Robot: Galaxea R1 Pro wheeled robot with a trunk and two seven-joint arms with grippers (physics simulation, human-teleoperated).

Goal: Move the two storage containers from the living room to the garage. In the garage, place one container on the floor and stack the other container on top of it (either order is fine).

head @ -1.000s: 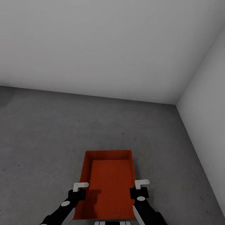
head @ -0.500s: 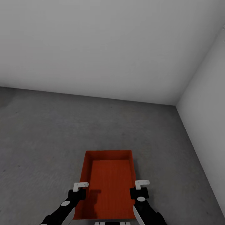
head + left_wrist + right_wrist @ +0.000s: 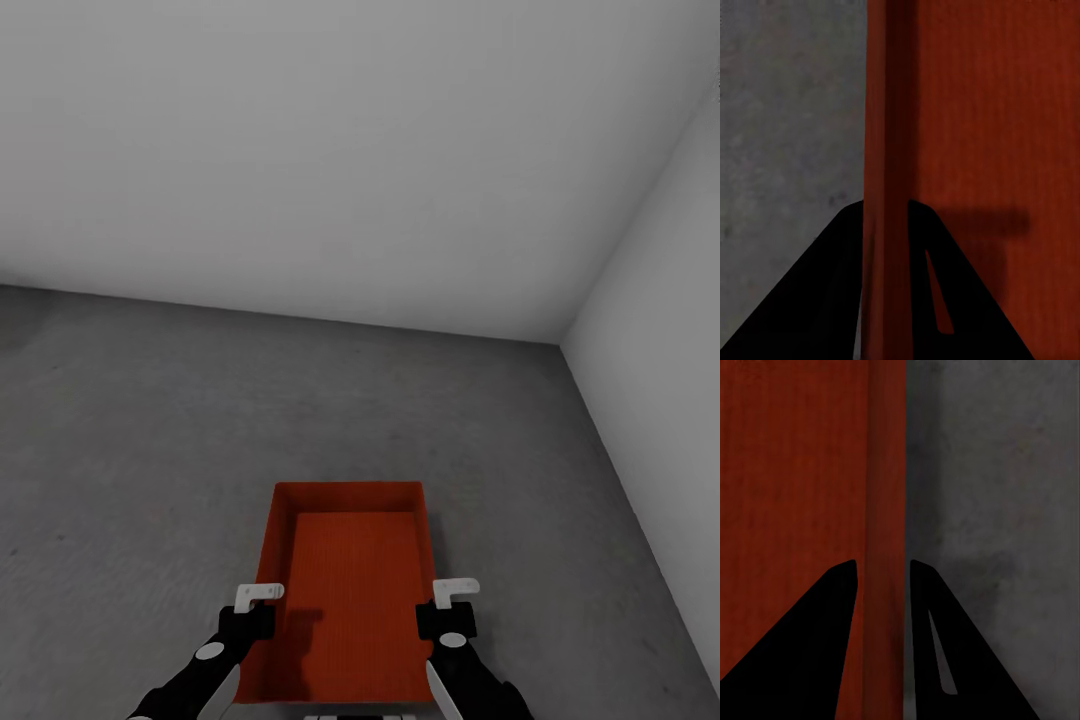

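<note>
With each pincer, left (image 3: 258, 597) and right (image 3: 450, 592), still clamped on a side wall of the storage container (image 3: 350, 590) at our six o'clock, only the view tilts slightly, so we judge it unreleased above the garage floor (image 3: 150, 450).

Dim, even light leaves the white walls (image 3: 350, 150) grey. A soft shadow lies inside the container (image 3: 350, 590) at seven o'clock. Wrist views look slightly soft.
</note>
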